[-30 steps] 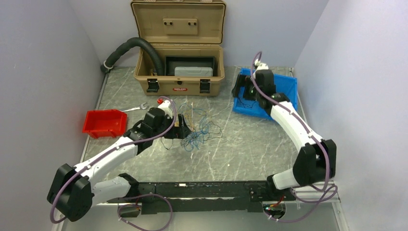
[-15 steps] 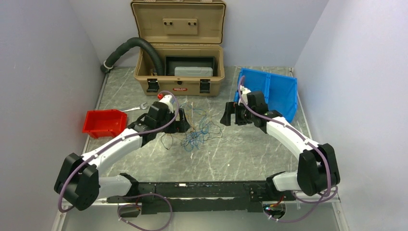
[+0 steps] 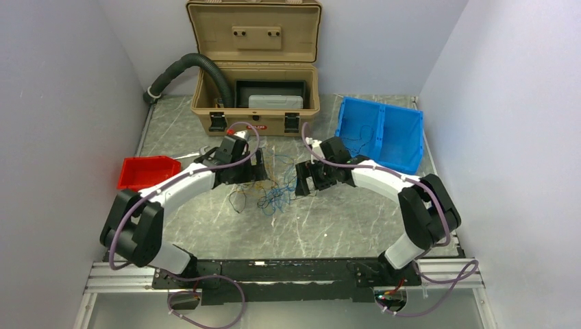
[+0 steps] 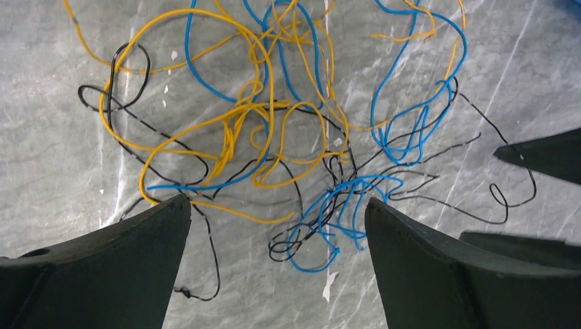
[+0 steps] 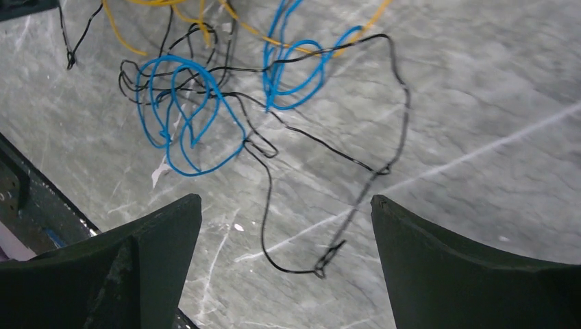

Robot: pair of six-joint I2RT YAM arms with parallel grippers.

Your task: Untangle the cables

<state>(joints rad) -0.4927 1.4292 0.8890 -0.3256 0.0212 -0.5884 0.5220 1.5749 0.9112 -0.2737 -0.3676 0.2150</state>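
Note:
The cables [image 3: 277, 186] lie as a loose tangle of thin blue, yellow and black wires on the marble tabletop between my two grippers. My left gripper [image 3: 256, 171] hovers at the bunch's left edge, open. In its wrist view the left gripper [image 4: 277, 202] straddles blue and black loops, with the yellow cables [image 4: 264, 110] just beyond. My right gripper [image 3: 305, 179] is at the bunch's right edge, also open. In the right wrist view a single black wire [image 5: 266, 205] runs between the right gripper [image 5: 286, 200] fingers; blue loops [image 5: 185, 116] lie beyond. Neither gripper holds anything.
An open tan case [image 3: 255, 123] stands at the back with a black ribbed hose [image 3: 185, 65] running into it. A red bin [image 3: 145, 171] is at the left. A blue bin [image 3: 380, 133] at the back right holds a thin dark wire.
My right arm swung left from over the blue bin to the right side of the tangle. My left gripper shifted a little toward the back along the tangle's left edge.

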